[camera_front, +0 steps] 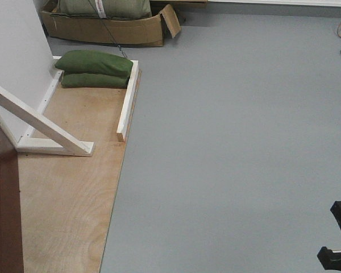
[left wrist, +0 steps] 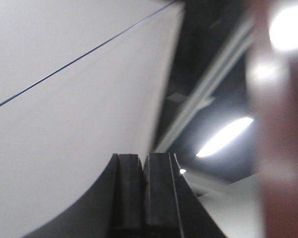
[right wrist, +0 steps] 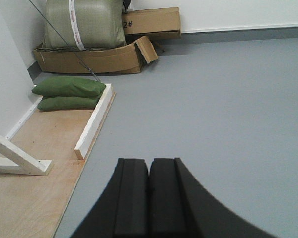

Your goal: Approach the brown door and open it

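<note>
both jaws closed: right gripper point(right wrist: 149, 166), left gripper point(left wrist: 142, 161) beside brown door point(camera_front: 1, 216); cardboard box point(right wrist: 104, 59) holds green sack point(right wrist: 97, 25).

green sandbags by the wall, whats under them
The top sandbag lies on a second sandbag, which rests on the plywood floor panel beside the white rail. The plywood directly beneath is covered.

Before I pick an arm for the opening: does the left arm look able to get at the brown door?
Probably yes. The brown door shows blurred, seemingly close, right of the left tool in its wrist view, nothing between them. The tool is shut; the door's handle is out of view.
</note>
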Robot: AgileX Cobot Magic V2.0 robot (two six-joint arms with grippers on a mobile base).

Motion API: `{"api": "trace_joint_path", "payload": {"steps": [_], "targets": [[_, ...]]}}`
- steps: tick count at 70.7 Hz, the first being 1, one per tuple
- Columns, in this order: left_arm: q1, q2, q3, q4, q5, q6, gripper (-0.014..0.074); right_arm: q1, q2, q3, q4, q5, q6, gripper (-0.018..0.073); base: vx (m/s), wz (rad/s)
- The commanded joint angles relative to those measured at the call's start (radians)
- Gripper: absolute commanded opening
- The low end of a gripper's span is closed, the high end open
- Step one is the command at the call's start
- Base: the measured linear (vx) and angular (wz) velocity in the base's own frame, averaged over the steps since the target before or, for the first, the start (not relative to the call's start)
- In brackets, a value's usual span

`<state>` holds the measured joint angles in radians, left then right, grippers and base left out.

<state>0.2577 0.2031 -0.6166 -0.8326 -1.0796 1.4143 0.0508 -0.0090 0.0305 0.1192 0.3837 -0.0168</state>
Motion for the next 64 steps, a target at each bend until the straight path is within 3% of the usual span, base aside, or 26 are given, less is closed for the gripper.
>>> {"api": "trace_joint_path", "payload": {"steps": [1, 10, 21, 29, 36, 52, 64], "targets": [[0.048, 0.043, -0.027, -0.118, -0.130, 0.055, 0.0017, -0.001, -0.016, 0.002, -0.001, -0.081, -0.009, 0.0000, 0.00, 0.00], [0.136, 0.075, -0.027, -0.293, -0.280, 0.066, 0.0017, -0.001, -0.016, 0.002, -0.001, -0.081, -0.009, 0.0000, 0.00, 0.00], [0.212, 0.125, -0.027, -0.448, -0.293, 0.141, 0.0017, -0.001, -0.016, 0.002, -0.001, -0.081, -0.009, 0.0000, 0.00, 0.00], [0.277, 0.180, -0.027, -0.486, -0.293, 0.215, 0.0017, -0.001, -0.016, 0.002, -0.001, -0.081, -0.009, 0.0000, 0.00, 0.00], [0.328, 0.230, -0.036, -0.492, -0.293, 0.222, 0.0017, -0.001, -0.016, 0.002, -0.001, -0.081, -0.009, 0.0000, 0.00, 0.00], [0.435, 0.382, -0.232, -0.691, -0.293, 0.223, 0.0017, -0.001, -0.016, 0.002, -0.001, -0.081, -0.009, 0.0000, 0.00, 0.00], [0.490, 0.504, -0.344, -0.729, -0.293, 0.267, 0.0017, -0.001, -0.016, 0.002, -0.001, -0.081, -0.009, 0.0000, 0.00, 0.00]]}}
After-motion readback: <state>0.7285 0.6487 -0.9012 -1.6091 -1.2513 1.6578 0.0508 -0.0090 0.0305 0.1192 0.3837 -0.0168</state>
